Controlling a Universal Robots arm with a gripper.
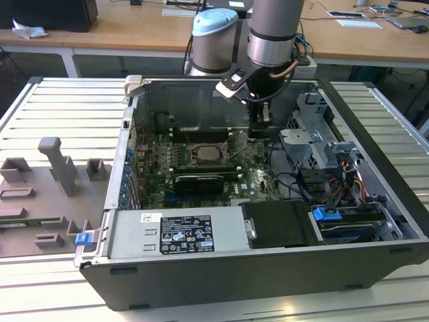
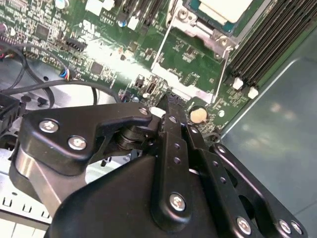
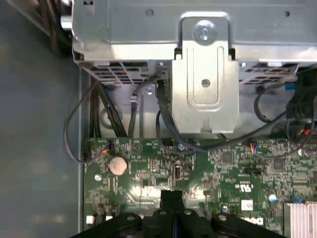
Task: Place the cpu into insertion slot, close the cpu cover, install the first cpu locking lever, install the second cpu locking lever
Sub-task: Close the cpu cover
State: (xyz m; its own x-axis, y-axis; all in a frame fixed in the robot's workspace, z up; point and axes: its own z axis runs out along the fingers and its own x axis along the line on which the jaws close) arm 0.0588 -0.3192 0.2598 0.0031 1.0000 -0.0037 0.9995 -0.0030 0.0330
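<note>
Office desks [image 1: 120, 30] ran along the back, and up front a slatted metal surface [image 1: 67, 111] carried an open PC case [image 1: 268, 282] lying on its side. The arm reached down into it, and the claw [image 1: 258, 131] hung low over the green motherboard [image 1: 258, 178], close to the board's edge by the silver drive cage [image 3: 205, 74]. In both wrist views the claw [image 2: 171, 101] [image 3: 172, 196] looked pinched closed with nothing between its fingers, tip just beside the coin battery [image 3: 118, 165]. The insertion slot [image 1: 206, 154] sat mid-board, a bit off toward the exterior view's left of the claw. The cpu [image 2: 223, 7] was already lying in it, with the cpu cover [image 2: 205, 32] framing it. Couldn't tell if that was latched.
</note>
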